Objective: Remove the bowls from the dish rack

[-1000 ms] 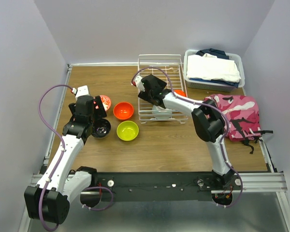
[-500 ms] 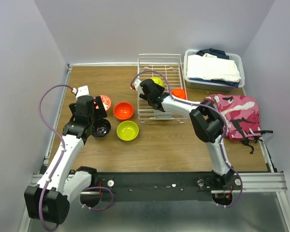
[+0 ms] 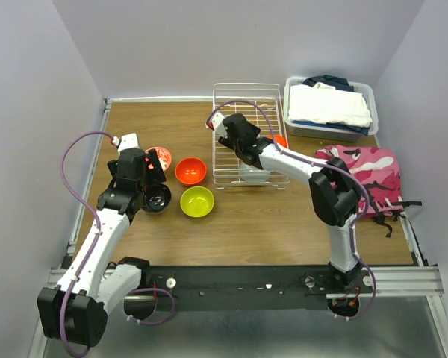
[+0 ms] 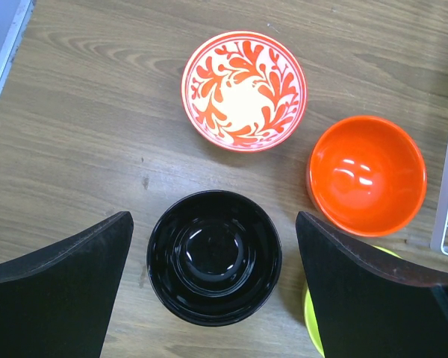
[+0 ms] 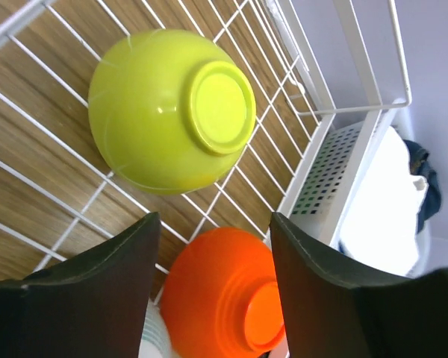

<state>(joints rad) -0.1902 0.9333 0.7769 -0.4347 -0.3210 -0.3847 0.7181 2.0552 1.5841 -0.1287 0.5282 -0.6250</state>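
Seven bowls are counted: two orange, two lime, one red-patterned, one dark, one pale. Four are set on the worktop (image 3: 134, 119) at left centre, close together but apart: the patterned bowl (image 4: 244, 90), an orange bowl (image 4: 367, 174), a lime bowl (image 3: 197, 201) and the dark bowl (image 4: 214, 256). Bare wood is seen below them and toward the upper left corner. The left pincer (image 4: 213, 224) is spread wide, released, well above the dark bowl.

Three bowls lie in the dish rack (image 3: 243, 97) at upper centre, flanked on its right by a grey bin (image 3: 325, 133). Only the right wrist view shows the inverted second lime bowl (image 5: 172, 112). The inverted second orange bowl (image 5: 224, 298) is seen between the right pincer (image 5: 214, 224) fingers; whether it is clenched cannot be told. The pale bowl (image 3: 248, 173) is seen at the rack's lower edge.
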